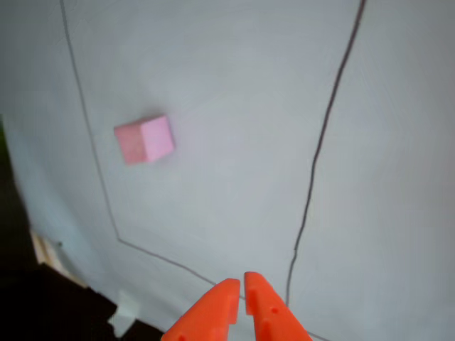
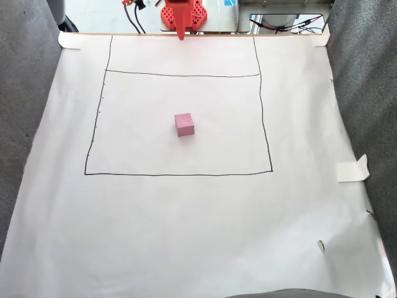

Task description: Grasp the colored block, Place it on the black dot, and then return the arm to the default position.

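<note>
White paper on tabletop (image 2: 186, 236); pink foam cube (image 2: 184, 125) loose inside drawn box. Claw (image 1: 242, 285) nearly closed, empty. We'd pinch smooth opposite faces; light, squashy.

The gripper (image 1: 243, 282) is seen at six o'clock in the other view, its orange jaws pointing toward twelve, tips nearly touching, nothing held. In the fixed view the arm (image 2: 181, 17) is folded at twelve o'clock.

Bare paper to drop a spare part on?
Free: below the drawn rectangle's bottom line, and inside it either side of the pale pink foam cube. Crowded: the top edge by the orange gripper and cables.
</note>
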